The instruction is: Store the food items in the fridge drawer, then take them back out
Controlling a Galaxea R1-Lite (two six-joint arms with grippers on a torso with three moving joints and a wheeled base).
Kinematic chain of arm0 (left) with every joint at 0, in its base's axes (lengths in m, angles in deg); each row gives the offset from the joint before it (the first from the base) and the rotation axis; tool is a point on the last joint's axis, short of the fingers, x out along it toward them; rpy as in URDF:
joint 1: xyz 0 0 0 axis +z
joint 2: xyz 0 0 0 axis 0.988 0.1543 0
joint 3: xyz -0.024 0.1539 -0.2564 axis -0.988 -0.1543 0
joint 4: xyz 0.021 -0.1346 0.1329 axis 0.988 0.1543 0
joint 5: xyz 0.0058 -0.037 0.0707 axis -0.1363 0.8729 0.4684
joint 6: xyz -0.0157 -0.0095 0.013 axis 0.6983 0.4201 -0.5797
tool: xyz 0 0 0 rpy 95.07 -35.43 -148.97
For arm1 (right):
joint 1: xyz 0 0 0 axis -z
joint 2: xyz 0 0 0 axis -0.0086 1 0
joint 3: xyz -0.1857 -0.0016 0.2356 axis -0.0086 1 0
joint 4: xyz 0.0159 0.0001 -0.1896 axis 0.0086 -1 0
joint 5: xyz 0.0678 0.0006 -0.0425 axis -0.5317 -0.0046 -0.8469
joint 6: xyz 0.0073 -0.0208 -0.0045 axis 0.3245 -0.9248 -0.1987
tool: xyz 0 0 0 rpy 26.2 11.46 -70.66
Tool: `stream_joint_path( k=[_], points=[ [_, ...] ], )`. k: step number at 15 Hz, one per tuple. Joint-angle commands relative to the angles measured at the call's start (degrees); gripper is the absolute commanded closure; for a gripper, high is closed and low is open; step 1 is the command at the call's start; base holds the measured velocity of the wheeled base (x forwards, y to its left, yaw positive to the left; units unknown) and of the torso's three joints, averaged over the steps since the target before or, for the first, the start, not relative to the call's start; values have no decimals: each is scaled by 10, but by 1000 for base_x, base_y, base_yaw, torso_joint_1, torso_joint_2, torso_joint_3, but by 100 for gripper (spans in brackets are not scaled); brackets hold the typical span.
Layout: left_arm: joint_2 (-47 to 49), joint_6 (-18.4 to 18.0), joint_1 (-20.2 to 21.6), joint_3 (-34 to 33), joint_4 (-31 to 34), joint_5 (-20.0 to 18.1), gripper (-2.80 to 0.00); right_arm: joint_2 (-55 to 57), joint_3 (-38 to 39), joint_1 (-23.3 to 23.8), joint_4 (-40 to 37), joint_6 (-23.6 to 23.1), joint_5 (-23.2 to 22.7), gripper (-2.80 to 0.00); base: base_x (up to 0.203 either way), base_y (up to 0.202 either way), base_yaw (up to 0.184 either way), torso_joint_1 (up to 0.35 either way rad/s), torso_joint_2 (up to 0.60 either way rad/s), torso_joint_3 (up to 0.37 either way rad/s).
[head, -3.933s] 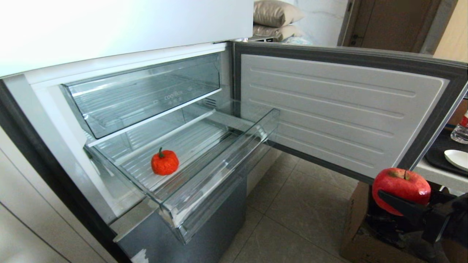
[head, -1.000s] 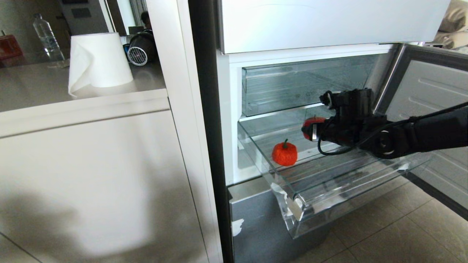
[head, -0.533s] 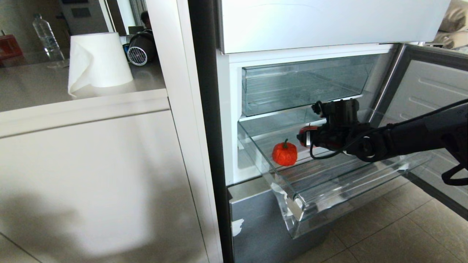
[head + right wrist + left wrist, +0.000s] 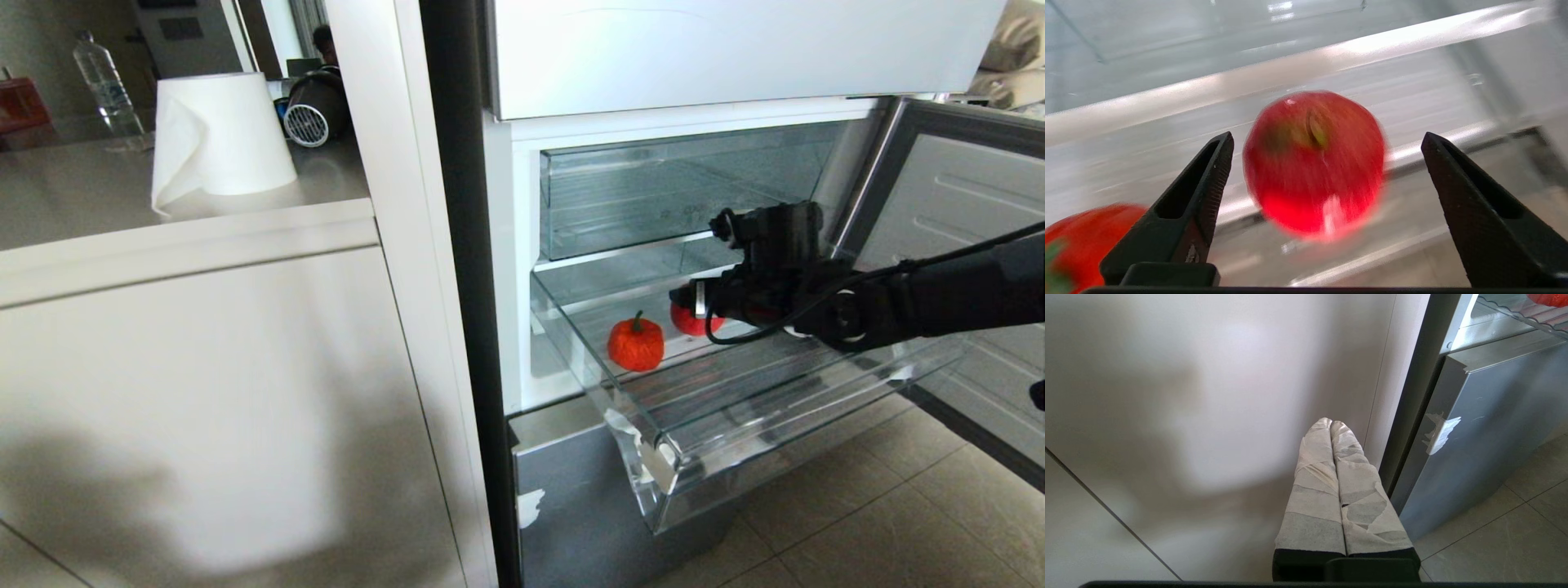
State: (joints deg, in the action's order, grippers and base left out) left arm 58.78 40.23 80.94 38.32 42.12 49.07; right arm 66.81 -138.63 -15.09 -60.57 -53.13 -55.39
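My right gripper (image 4: 1327, 171) spread wide over the fridge drawer (image 4: 784, 408); red apple (image 4: 1314, 163) free between fingers, beside orange pumpkin (image 4: 636, 345). Storing 2 items. Left gripper (image 4: 1331, 424) pressed together, parked low.

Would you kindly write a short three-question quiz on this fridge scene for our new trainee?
1. True or false: the right claw is clamped on the apple.
2. How many red items are in the pulled-out drawer?
3. Where is the left claw? A) inside the fridge B) low beside the white cabinet, fingers together

Key: 1 false, its fingers stand apart from the apple. 2 two: the apple and the small pumpkin. 3 B.
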Motion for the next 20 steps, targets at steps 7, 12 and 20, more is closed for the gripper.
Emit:
stream_joint_path(
  k=[7,12,20],
  points=[
    [0,0,0,0,0,0,0,-227,133,-6,-7,-10,4,0,0,0,0,0,0,0],
    [0,0,0,0,0,0,0,-464,331,-20,-3,-9,28,0,0,0,0,0,0,0],
    [0,0,0,-1,0,0,0,-675,569,-15,-148,59,55,0,0,0,0,0,0,0]
  ],
)
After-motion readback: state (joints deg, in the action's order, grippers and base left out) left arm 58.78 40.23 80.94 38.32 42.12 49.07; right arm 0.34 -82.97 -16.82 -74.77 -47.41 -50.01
